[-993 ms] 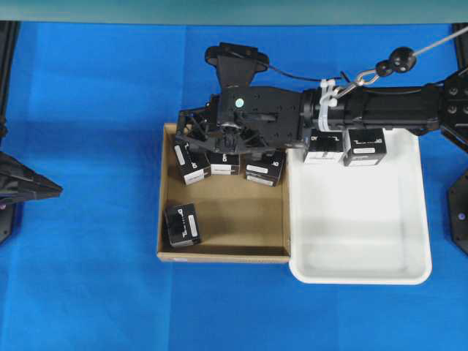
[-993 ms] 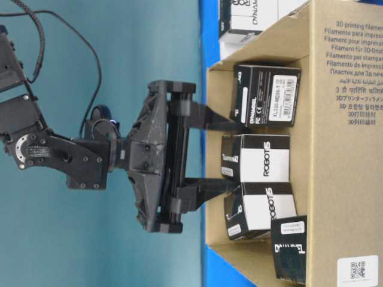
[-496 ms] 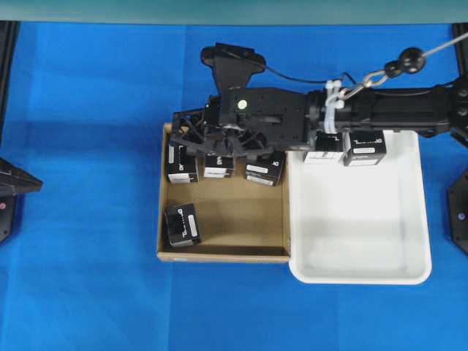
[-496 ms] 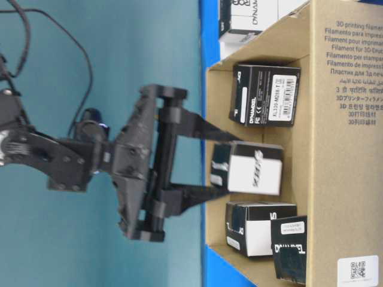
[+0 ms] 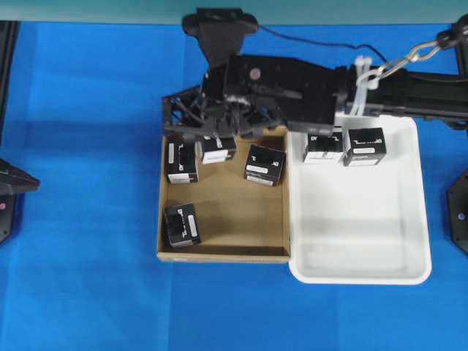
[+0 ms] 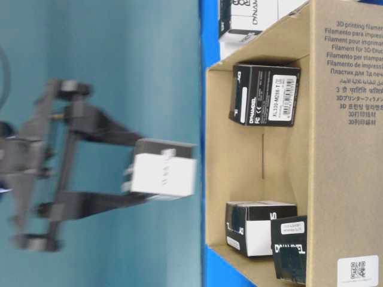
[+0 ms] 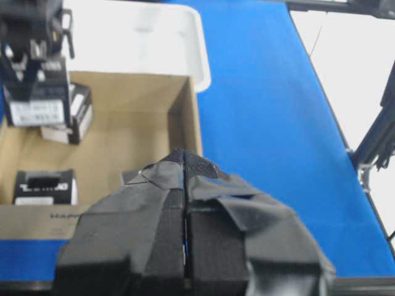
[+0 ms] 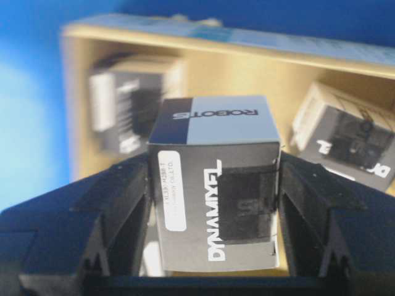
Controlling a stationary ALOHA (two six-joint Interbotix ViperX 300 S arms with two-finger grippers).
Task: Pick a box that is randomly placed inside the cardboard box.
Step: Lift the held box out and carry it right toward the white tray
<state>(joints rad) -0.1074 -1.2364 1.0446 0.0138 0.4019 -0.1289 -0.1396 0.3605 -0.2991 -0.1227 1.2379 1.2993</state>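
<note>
The right end effector (image 8: 213,246) clamps a box (image 8: 213,185) above the cardboard box (image 5: 223,219) on the blue tabletop (image 5: 88,146).

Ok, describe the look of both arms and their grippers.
The right arm is matte black, bundled with a white zip tie, a thin black cable trailing off. Its right gripper has black ridged fingers on an open lattice frame. The left gripper has tapered fingers wrapped in black tape.

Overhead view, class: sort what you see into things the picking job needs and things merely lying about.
Job:
held box
right gripper
cardboard box

Lying about:
white tray
two boxes in the tray
left gripper
blue table cover
</note>
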